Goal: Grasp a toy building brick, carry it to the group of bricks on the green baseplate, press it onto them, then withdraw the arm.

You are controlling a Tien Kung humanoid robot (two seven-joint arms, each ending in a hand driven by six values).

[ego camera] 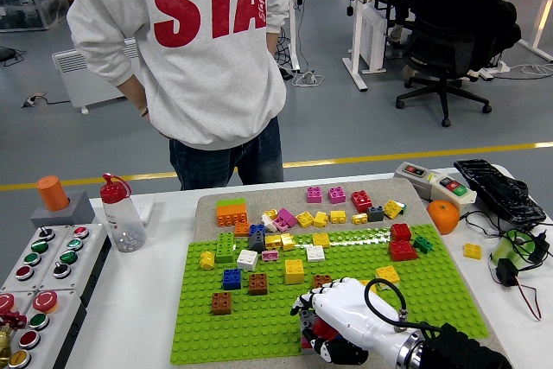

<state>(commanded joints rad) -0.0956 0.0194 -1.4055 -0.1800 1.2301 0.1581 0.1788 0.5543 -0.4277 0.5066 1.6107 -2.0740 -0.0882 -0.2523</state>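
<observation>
Head view: right hand [339, 326] enters from the lower right, white fingers [321, 304] curled down over a red brick [323, 331] near the front edge of the green baseplate [259, 321]; grip looks closed on it, though the hand hides most of the brick. Loose bricks scatter across mid-plate: blue brick [231, 278], brown brick [221, 302], yellow brick [295, 271]. Orange [443, 216] sits at right. Water bottle [123, 213] at left. A person [199, 58] stands at top, back turned.

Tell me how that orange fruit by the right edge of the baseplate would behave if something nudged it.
The orange fruit looks round, so it would probably roll rather than slide. It sits on the bare white table with nothing bracing it, so it might travel. It seems firm, unlikely to squash.
</observation>
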